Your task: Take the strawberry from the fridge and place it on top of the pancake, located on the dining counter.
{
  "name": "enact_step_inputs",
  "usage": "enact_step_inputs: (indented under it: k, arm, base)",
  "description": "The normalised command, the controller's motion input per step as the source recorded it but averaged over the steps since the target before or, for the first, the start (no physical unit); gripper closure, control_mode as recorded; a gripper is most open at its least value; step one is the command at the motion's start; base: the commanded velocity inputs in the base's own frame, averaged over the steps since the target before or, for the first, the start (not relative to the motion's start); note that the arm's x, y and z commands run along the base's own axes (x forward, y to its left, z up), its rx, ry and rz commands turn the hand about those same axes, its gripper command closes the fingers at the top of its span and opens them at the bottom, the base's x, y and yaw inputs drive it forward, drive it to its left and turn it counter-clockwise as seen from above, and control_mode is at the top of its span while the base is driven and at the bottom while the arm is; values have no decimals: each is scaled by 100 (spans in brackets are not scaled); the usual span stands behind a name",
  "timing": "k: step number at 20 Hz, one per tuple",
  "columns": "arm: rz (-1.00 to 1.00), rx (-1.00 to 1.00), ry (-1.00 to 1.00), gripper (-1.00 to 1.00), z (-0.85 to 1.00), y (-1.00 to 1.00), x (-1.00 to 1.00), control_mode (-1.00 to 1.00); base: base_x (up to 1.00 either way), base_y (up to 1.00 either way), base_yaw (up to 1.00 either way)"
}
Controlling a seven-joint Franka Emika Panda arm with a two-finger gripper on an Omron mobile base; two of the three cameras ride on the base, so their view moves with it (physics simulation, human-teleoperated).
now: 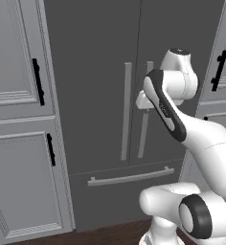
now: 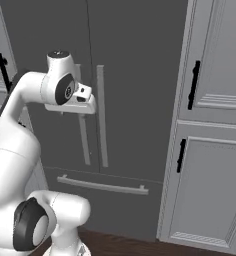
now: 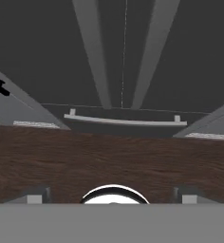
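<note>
Your arm is raised in front of the fridge (image 1: 105, 95), elbow bent, with the hand level with the two upright door handles (image 2: 101, 115) and pointed down toward the wood floor (image 3: 109, 161). The gripper (image 3: 113, 194) has its jaws wide apart, nothing between them. Both fridge doors are closed, so you cannot see the strawberry.
</note>
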Motion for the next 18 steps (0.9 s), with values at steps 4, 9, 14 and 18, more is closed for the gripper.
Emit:
enact_step_inputs:
  k: [4, 9, 14, 18]
  arm:
    - [0, 0, 0, -100, 0, 0, 0, 100]
    - [0, 0, 0, -100, 0, 0, 0, 100]
    - [0, 0, 0, -100, 0, 0, 2, -100]
    - [-1, -2, -1, -100, -2, 5, 67, -100]
  base:
    - [-66, -12, -3]
    - [-57, -7, -3]
    - [-9, 0, 0]
    - [0, 0, 0]
